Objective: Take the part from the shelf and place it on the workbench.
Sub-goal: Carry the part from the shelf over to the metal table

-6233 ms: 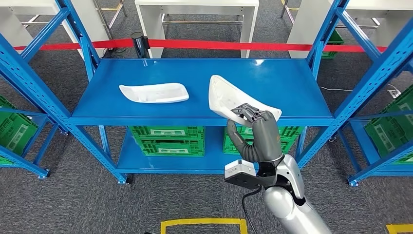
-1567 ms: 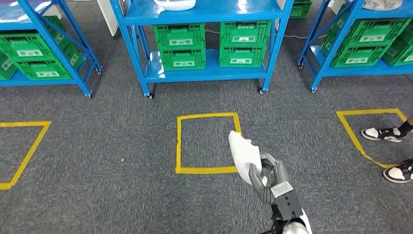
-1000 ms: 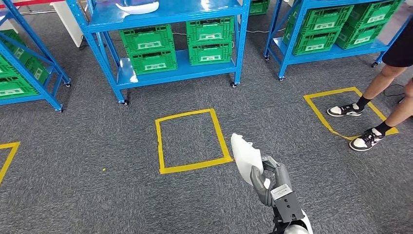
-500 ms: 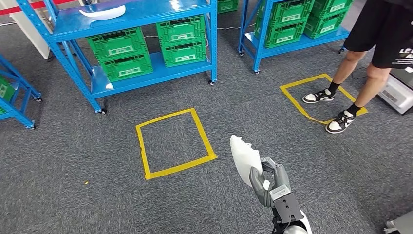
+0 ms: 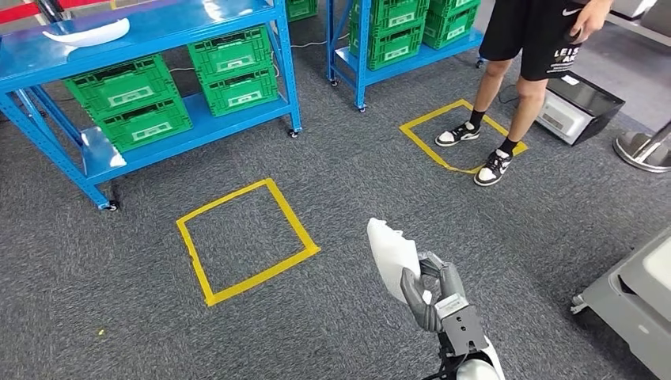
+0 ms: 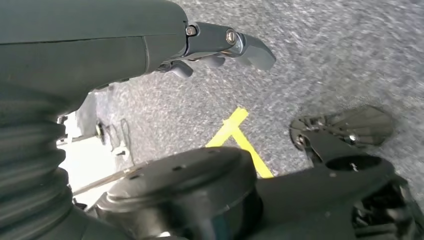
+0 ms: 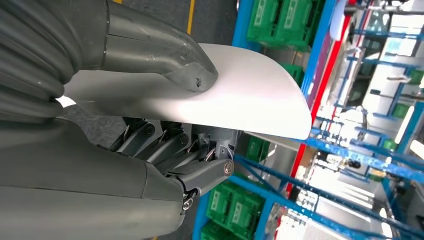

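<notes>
In the head view my right hand (image 5: 434, 297) grips a white curved part (image 5: 392, 253) by its lower end and holds it upright over the grey carpet. The right wrist view shows the thumb (image 7: 155, 50) pressed on top of the part (image 7: 240, 100), with the darker fingers beneath it. A second white part (image 5: 87, 33) lies on the top board of the blue shelf (image 5: 158, 24) at the far left. In the left wrist view my left hand (image 6: 215, 45) hangs above the carpet and holds nothing, its fingers stretched out.
A person (image 5: 538, 39) in black shorts stands at a yellow floor square (image 5: 443, 134), beside a dark box (image 5: 574, 107). Another yellow square (image 5: 245, 237) lies ahead to the left. Green crates (image 5: 130, 99) fill the lower shelf. A grey unit (image 5: 641, 309) stands at the right edge.
The camera has swung to the right: the shelves slid left and away, while the person and the grey unit came into view. My right hand keeps its hold on the white part.
</notes>
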### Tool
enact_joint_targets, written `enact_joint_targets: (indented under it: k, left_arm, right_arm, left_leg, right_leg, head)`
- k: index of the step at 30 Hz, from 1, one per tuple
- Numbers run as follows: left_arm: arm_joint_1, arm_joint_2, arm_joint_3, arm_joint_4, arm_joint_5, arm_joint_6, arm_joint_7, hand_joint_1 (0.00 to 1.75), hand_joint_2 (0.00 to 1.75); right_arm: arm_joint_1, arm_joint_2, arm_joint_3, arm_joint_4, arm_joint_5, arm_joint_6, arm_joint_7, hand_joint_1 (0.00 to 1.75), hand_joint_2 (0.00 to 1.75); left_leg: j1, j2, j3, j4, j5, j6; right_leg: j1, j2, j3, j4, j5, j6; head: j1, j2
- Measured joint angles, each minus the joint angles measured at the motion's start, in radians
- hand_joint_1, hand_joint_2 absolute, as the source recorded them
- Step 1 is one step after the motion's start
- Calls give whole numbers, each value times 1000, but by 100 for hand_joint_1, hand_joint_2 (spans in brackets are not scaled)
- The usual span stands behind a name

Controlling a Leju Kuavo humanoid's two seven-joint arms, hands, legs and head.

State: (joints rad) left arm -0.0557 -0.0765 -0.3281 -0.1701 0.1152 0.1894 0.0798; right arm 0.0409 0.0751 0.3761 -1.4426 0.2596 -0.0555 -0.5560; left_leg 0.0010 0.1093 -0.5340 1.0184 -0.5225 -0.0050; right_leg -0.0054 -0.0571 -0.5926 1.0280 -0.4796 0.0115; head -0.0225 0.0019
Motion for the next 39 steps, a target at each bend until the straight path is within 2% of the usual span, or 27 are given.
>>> enact_joint_targets:
  k: [2, 4, 6, 7, 8, 9, 10, 11, 13, 15, 17, 18, 19, 21, 23, 24, 25, 27, 29, 30, 32, 33, 35, 36, 37, 38, 39]
  left_arm:
    - [-2, 0, 0, -1, 2, 0, -1, 0, 175]
    - [-2, 0, 0, -2, 3, 0, -3, 0, 175]
    - [-1, 1, 0, -2, 3, 0, -3, 0, 175]
    - [1, 2, 0, -1, 4, 0, -4, 0, 175]
    - [1, 2, 0, -1, 4, 0, -4, 0, 175]
    - [0, 3, 1, -1, 4, 0, -4, 0, 175]
    - [0, 3, 1, -2, 4, 0, -5, 0, 175]
    - [0, 3, 1, -1, 4, 0, -5, 0, 175]
    - [2, 4, 1, 0, 4, 0, -4, 0, 175]
    - [3, 5, 1, 1, 2, 0, -3, 0, 175]
    - [1, 4, 1, 1, 0, 0, -2, 0, 175]
    - [0, 4, 1, 0, -1, -1, -1, 0, 175]
    - [-1, 4, 1, 0, -2, -1, -1, 0, 175]
    - [0, 5, 1, 0, -5, -2, 0, 0, 175]
    - [2, 7, 1, 1, -7, -2, 0, 0, 175]
    - [2, 7, 1, 1, -9, -2, 1, 0, 175]
    - [1, 8, 0, 1, -12, -3, 2, 0, 175]
    - [-1, 8, -1, 0, -19, -3, 3, 0, 175]
    - [-4, 9, -4, 0, -23, -3, 3, 0, 175]
    - [-6, 10, -5, 0, -24, -3, 3, 0, 175]
    - [-11, 12, -6, -1, -26, -5, 3, 0, 175]
    - [-14, 14, -7, -2, -27, -6, 3, 0, 175]
    - [-16, 17, -7, -3, -27, -11, 3, 0, 175]
    - [-15, 18, -7, -3, -27, -14, 3, 0, 175]
    - [-14, 19, -7, -3, -27, -16, 3, 0, 175]
    - [-13, 20, -7, -3, -25, -17, 2, 0, 175]
    - [-12, 21, -7, -3, -23, -18, 2, 0, 175]
  right_arm:
    - [-3, 0, 1, 6, -4, -1, -3, 175, 175]
    - [-5, 0, 3, 11, -7, -3, -4, 175, 175]
    - [-7, 1, 6, 14, -9, -6, -4, 175, 175]
    - [-6, 1, 8, 16, -9, -7, -4, 175, 175]
    - [-5, 1, 9, 18, -10, -7, -4, 175, 175]
    - [-4, 1, 9, 21, -10, -7, -4, 175, 175]
    - [-4, 1, 10, 23, -10, -7, -3, 175, 175]
    - [-4, 1, 10, 24, -10, -7, -3, 175, 175]
    - [-5, 1, 11, 25, -10, -8, -3, 175, 175]
    - [-5, 1, 12, 26, -11, -9, -3, 175, 175]
    - [-2, 1, 12, 26, -11, -10, -3, 175, 175]
    - [-1, 1, 12, 26, -12, -10, -3, 175, 175]
    - [1, 1, 12, 26, -12, -11, -3, 175, 175]
    - [2, 1, 12, 26, -12, -13, -3, 175, 175]
    - [7, 1, 12, 26, -12, -17, -2, 175, 175]
    - [12, 0, 12, 26, -12, -20, -1, 175, 175]
    - [17, 0, 11, 26, -12, -24, -1, 175, 175]
    - [26, -2, 11, 23, -14, -31, 0, 175, 175]
    - [29, -2, 10, 19, -17, -36, -1, 175, 175]
    - [30, -3, 10, 18, -18, -38, -1, 175, 175]
    - [31, -6, 8, 17, -21, -41, -3, 175, 175]
    - [33, -8, 6, 17, -22, -43, -4, 175, 175]
    - [33, -10, 5, 17, -23, -46, -6, 175, 175]
    - [32, -10, 5, 17, -24, -47, -7, 175, 175]
    - [31, -10, 5, 17, -25, -47, -7, 175, 175]
    - [31, -11, 5, 17, -25, -47, -8, 175, 175]
    - [30, -11, 5, 17, -26, -47, -7, 175, 175]
  left_leg:
    - [2, 10, 8, -2, -2, -12]
    - [5, -33, -4, 37, -33, -24]
    - [8, -91, -54, 152, -101, -31]
    - [8, -103, -84, 218, -131, -32]
    - [8, -107, -105, 264, -146, -31]
    - [8, -108, -111, 278, -141, -30]
    - [8, -110, -97, 252, -117, -28]
    - [9, -117, -66, 189, -79, -25]
    - [12, -165, -4, 56, -25, -20]
    - [11, -196, 17, 2, -16, -13]
    - [9, -176, 17, -1, -9, -1]
    - [10, -163, 19, -4, -4, 7]
    - [11, -149, 19, -8, 0, 16]
    - [9, -118, 17, -12, 5, 27]
    - [5, -86, 14, -11, 5, 31]
    - [3, -70, 12, -10, 4, 32]
    - [3, -55, 12, -9, 3, 32]
    - [2, -29, 13, -5, -1, 28]
    - [-2, -9, 11, -1, -9, 18]
    - [-4, 0, 11, -1, -12, 12]
    - [-5, 17, 20, -5, -15, 1]
    - [-4, 10, 23, -3, -18, -6]
    - [-1, -43, 6, 47, -53, -17]
    - [1, -77, -20, 103, -85, -22]
    - [1, -97, -53, 173, -120, -24]
    - [2, -105, -86, 242, -146, -25]
    - [2, -107, -108, 283, -153, -25]
  right_leg:
    - [-2, 21, -1, -6, 7, -13]
    - [-9, 41, -1, -13, 17, -25]
    - [-12, 61, -5, -15, 22, -31]
    - [-11, 73, -8, -15, 23, -31]
    - [-11, 85, -10, -14, 24, -31]
    - [-10, 98, -12, -13, 25, -31]
    - [-10, 110, -12, -12, 26, -30]
    - [-11, 124, -12, -10, 27, -28]
    - [-12, 150, -17, -5, 30, -21]
    - [-13, 171, -26, -4, 37, -7]
    - [-15, 189, -32, -9, 46, 9]
    - [-14, 178, -37, -5, 44, 14]
    - [-12, 154, -49, 15, 32, 17]
    - [-7, 91, -99, 119, -25, 21]
    - [-8, 68, -159, 249, -80, 25]
    - [-9, 65, -170, 278, -85, 25]
    - [-9, 62, -158, 264, -72, 25]
    - [-8, 35, -81, 135, -19, 21]
    - [-4, -1, -18, 21, 10, 12]
    - [-1, -8, -7, -1, 12, 6]
    - [1, 11, -10, -5, 14, -7]
    - [-1, 21, -10, -8, 17, -13]
    - [-7, 42, -9, -15, 26, -25]
    - [-9, 52, -9, -17, 28, -29]
    - [-10, 63, -11, -17, 30, -32]
    - [-10, 75, -12, -17, 30, -33]
    - [-10, 88, -12, -17, 30, -33]
  head:
    - [1, 0]
    - [-2, 0]
    - [-7, 0]
    - [-8, 0]
    - [-9, 0]
    - [-9, 0]
    - [-9, 0]
    - [-9, 0]
    - [-9, 0]
    - [-8, 0]
    - [-8, 0]
    - [-7, 0]
    - [-4, 0]
    - [1, 0]
    - [3, 0]
    - [3, 0]
    - [3, 0]
    - [3, 0]
    - [2, 0]
    - [2, 0]
    - [2, 0]
    - [2, 0]
    - [0, 0]
    - [-1, 0]
    - [-1, 0]
    - [-1, 0]
    - [-1, 0]
